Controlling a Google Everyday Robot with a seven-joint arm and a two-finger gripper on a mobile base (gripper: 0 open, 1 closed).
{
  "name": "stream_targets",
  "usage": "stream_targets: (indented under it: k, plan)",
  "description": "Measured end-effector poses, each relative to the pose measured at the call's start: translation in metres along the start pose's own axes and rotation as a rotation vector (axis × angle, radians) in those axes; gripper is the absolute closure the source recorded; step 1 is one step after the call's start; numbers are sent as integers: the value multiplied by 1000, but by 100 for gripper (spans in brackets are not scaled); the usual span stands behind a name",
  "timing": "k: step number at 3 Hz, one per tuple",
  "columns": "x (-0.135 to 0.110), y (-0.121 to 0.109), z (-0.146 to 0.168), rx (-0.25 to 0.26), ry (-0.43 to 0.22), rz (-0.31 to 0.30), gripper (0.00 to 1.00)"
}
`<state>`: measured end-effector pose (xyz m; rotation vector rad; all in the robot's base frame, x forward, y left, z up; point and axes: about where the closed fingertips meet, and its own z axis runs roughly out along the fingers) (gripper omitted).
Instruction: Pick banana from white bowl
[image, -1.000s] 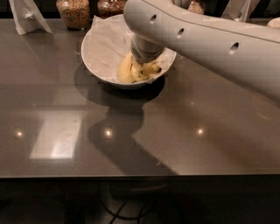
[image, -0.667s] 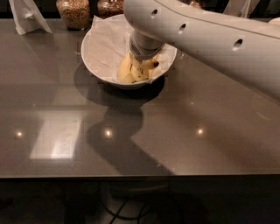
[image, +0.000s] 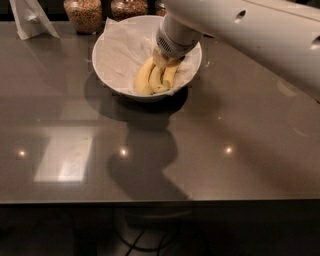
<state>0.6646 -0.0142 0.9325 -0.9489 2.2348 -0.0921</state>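
The white bowl (image: 112, 60), lined with crinkled white paper, stands at the back middle of the dark table. A bunch of yellow bananas (image: 150, 80) lies in its right half and leans toward the near rim. My gripper (image: 164, 59) reaches down into the bowl from the upper right, at the far top end of the bunch where the stems meet. The thick white wrist (image: 175, 37) hides the gripper's tip and the bunch's stem end.
Two glass jars of grains (image: 83, 14) stand behind the bowl at the table's back edge. A white folded paper item (image: 31, 19) stands at the back left. My big white arm (image: 260, 35) crosses the upper right. The table's front edge runs along the bottom.
The wrist has drawn up and back toward the bowl's far right rim. More of the banana bunch shows now than before.
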Motion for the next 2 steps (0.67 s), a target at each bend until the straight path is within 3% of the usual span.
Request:
stream_targets:
  k: [2]
  plan:
    - [0, -2, -49, -80, -122, 4, 100]
